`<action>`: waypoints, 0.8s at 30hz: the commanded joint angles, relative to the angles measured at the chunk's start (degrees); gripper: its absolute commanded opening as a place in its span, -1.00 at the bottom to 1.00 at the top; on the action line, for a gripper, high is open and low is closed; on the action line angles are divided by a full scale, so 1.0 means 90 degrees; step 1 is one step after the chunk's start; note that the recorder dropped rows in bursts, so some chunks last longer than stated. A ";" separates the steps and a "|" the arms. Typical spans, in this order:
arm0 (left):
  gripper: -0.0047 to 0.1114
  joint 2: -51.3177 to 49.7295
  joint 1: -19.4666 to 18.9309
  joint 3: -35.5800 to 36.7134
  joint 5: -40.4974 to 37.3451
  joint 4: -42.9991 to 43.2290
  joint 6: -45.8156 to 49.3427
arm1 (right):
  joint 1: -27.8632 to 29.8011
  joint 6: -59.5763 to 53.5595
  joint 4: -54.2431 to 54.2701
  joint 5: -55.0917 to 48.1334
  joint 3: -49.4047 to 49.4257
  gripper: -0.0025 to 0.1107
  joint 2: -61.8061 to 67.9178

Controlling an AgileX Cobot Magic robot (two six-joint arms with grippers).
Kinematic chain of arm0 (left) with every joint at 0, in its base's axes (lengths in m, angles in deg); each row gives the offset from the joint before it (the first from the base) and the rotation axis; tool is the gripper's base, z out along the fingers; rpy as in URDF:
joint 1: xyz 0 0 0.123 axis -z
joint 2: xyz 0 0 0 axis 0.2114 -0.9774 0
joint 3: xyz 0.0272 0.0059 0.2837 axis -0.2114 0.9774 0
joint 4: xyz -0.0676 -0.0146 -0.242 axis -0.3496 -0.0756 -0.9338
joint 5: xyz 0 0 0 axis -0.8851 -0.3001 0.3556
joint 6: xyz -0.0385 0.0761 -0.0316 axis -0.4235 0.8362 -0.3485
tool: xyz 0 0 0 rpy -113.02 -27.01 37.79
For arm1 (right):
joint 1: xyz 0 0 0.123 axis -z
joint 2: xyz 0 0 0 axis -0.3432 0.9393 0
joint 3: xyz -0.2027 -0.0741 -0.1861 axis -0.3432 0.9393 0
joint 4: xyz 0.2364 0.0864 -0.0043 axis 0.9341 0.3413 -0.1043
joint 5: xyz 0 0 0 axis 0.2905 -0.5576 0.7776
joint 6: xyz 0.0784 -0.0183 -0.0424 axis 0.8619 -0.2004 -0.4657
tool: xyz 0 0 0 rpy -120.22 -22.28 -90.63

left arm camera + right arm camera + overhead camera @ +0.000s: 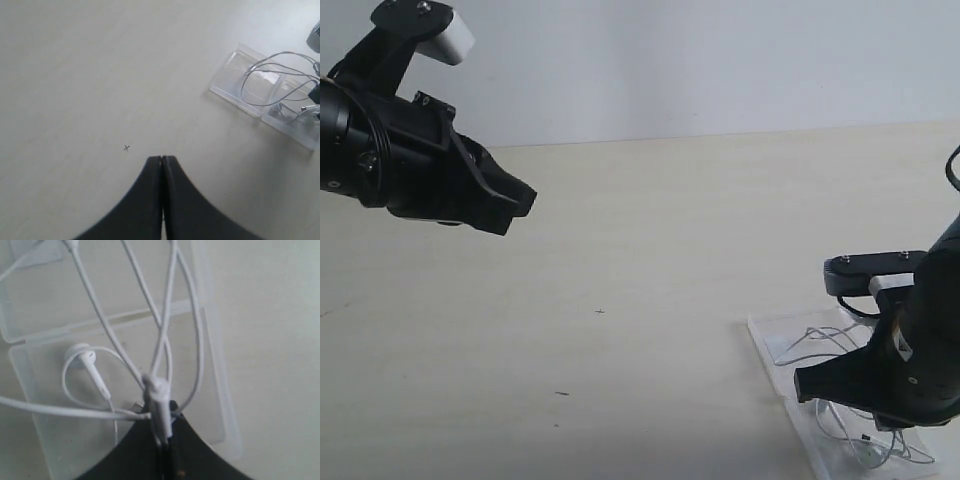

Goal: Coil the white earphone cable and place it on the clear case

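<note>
The thin white earphone cable (102, 315) lies in loose, crossing loops on the flat transparent two-halved plastic case (765, 340), which sits at the right edge of the pale counter (650, 260). The black right claw (162, 432) is right over it. In the right wrist view its two fingers are pressed together on a small white oblong piece of the cable (157, 395), where several strands meet, so the cable runs straight out from the fingertips and fans across the case. One white earbud (80, 354) rests on the case half nearer the claw, just beside the pinched piece. At least one strand runs out past the case wall on that side.

In the exterior view, the case's long axis runs from the middle right toward the lower right corner, and the right claw (805, 385) sits low above its nearer half. The loops are wide and untidy rather than a compact coil, so I judge the coiling unfinished although the cable is mostly on the case.

The black left claw (161, 161) hangs high over bare counter, well apart from the case (235, 75), with its fingers closed against each other and nothing between them. The right arm is plainly the nearer one. Any gathering of the stray strand would likely fall to it unless the left claw (520, 200) crosses the counter.
</note>
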State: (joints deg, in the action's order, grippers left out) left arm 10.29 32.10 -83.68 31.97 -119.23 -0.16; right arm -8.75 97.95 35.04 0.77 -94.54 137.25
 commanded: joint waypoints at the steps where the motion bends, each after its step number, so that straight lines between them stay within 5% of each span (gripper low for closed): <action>1: -0.92 -0.0026 0.0022 0.0025 0.0029 -0.0156 0.0025 | 0.0092 -0.0114 0.0068 0.0277 -0.0048 -0.96 0.0149; 24: -0.92 -0.0026 0.0022 0.0025 -0.0118 -0.0155 0.0057 | 0.0849 -0.2617 0.1292 -0.1442 -0.1607 -0.96 0.1347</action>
State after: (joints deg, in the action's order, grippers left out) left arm 10.29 32.10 -83.68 31.01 -119.99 0.05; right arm -2.02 75.50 46.23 -9.77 -108.57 149.35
